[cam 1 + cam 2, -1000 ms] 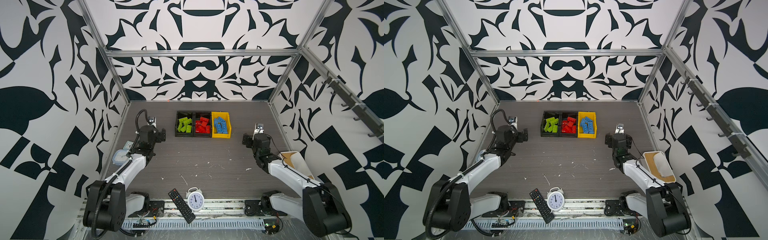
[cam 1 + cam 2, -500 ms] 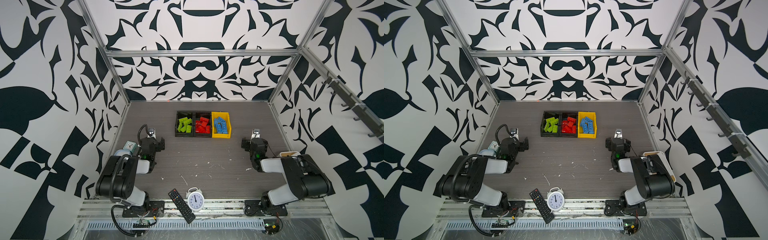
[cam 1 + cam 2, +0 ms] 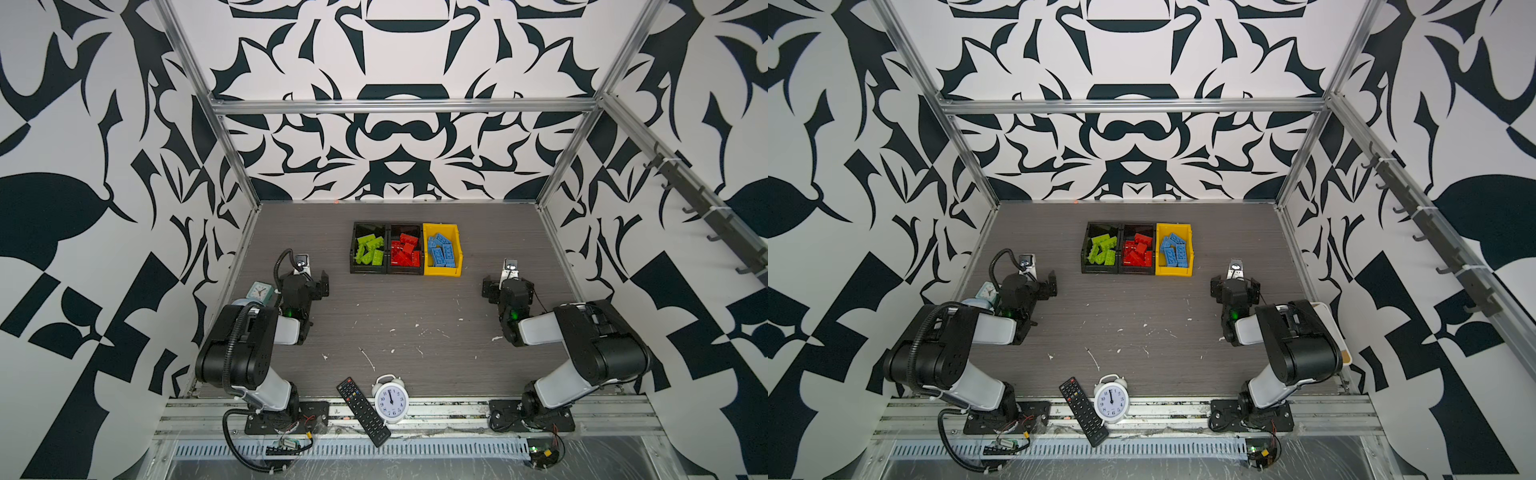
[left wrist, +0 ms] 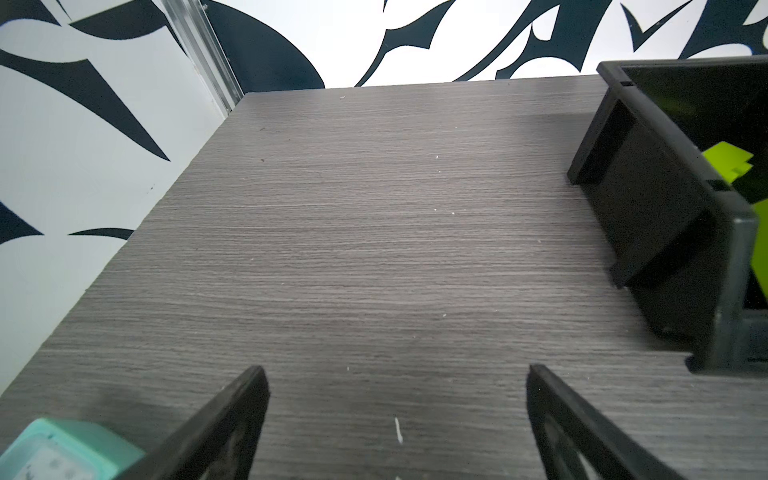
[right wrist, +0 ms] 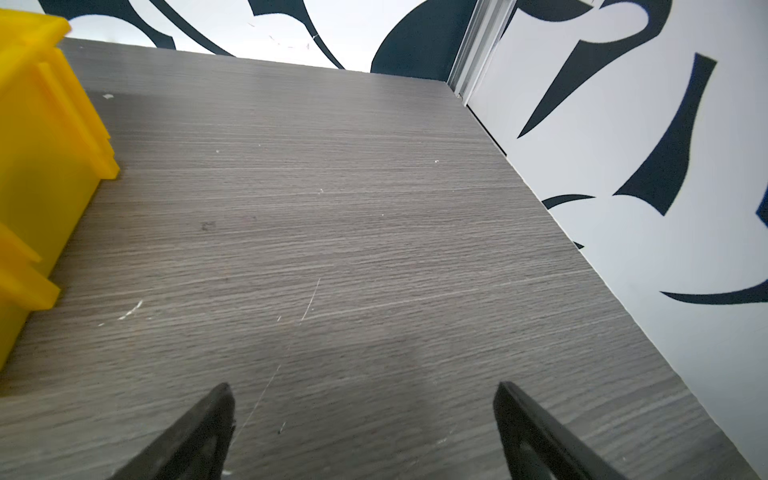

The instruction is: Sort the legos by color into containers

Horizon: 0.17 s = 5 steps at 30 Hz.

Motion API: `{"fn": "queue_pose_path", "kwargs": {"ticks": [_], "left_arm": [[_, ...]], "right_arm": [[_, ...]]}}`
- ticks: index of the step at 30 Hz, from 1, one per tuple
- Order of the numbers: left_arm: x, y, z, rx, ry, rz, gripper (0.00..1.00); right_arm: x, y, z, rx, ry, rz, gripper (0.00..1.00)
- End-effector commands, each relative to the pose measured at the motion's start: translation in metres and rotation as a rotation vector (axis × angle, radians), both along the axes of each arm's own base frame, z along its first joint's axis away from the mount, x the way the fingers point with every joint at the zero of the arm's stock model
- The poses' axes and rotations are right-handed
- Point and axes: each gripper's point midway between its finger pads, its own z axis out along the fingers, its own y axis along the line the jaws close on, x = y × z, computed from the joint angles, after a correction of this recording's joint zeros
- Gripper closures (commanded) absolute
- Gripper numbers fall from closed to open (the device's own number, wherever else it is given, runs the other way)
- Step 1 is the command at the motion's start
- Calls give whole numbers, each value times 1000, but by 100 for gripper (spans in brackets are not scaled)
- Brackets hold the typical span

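Three containers stand in a row at the back middle in both top views. The left black bin (image 3: 353, 249) holds lime green legos (image 3: 369, 250). Red legos (image 3: 405, 252) lie in the middle black bin (image 3: 405, 270), and blue legos (image 3: 441, 250) in the yellow bin (image 3: 442, 270). My left gripper (image 3: 307, 286) (image 4: 397, 370) is open and empty over bare table, left of and nearer than the black bin (image 4: 648, 216), where a green lego (image 4: 729, 164) shows. My right gripper (image 3: 509, 287) (image 5: 364, 385) is open and empty, right of and nearer than the yellow bin (image 5: 37, 137).
A black remote (image 3: 363, 405) and a white alarm clock (image 3: 391, 399) lie at the front edge. A small teal clock (image 3: 259, 291) (image 4: 62, 449) sits beside my left arm. A white tub (image 3: 1325, 316) is partly hidden behind my right arm. Patterned walls close in on three sides.
Both arms have folded back toward their bases, and the grippers have drawn a little nearer the front. Both stayed open and empty.
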Motion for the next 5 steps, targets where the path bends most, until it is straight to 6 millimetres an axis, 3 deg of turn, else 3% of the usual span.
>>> {"fn": "queue_pose_path", "kwargs": {"ticks": [1,5], "left_arm": [[6,1,11,-13,-39,5,1],[5,1,11,-10,-42,6,1]], "right_arm": [[10,-2,24,0,-82,-16,0],[10,-2,23,0,-82,-17,0]]}}
